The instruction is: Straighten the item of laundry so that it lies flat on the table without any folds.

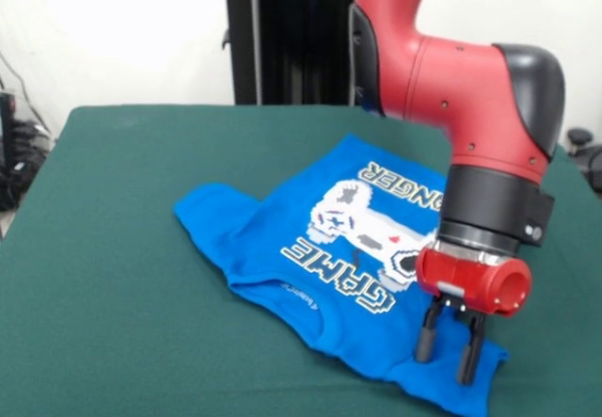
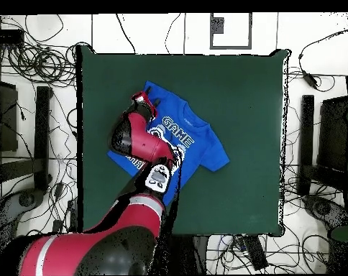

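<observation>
One gripper (image 1: 450, 351) open at shirt's (image 1: 282, 238) table-edge (image 1: 94, 276) corner.

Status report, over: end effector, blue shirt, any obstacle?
End effector open, fingers down at the near corner of the bright blue printed T-shirt. Shirt print side up on the dark green felt table, one sleeve rumpled. No obstacle seen.

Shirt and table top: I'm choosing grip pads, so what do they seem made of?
The shirt looks like soft knit fabric, matte, probably cotton: it drapes in gentle folds and carries a flat white print. The table top looks like felt-like green cloth, dull and without shine. The open hand has dark fingers, maybe rubber or plastic.
</observation>
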You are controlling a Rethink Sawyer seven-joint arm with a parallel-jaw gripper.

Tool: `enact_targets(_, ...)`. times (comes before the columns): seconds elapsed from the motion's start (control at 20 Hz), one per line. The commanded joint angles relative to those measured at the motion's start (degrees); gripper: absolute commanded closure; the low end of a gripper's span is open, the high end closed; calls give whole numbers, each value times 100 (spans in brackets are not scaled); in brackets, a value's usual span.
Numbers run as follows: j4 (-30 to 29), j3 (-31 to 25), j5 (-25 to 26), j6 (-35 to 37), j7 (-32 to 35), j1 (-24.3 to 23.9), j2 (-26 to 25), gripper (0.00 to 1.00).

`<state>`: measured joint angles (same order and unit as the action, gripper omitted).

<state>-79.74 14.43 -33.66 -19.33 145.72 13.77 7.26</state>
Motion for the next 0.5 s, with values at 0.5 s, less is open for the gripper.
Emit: enact_targets(0.5, 413, -643, 102, 358, 438, -86, -696, 0)
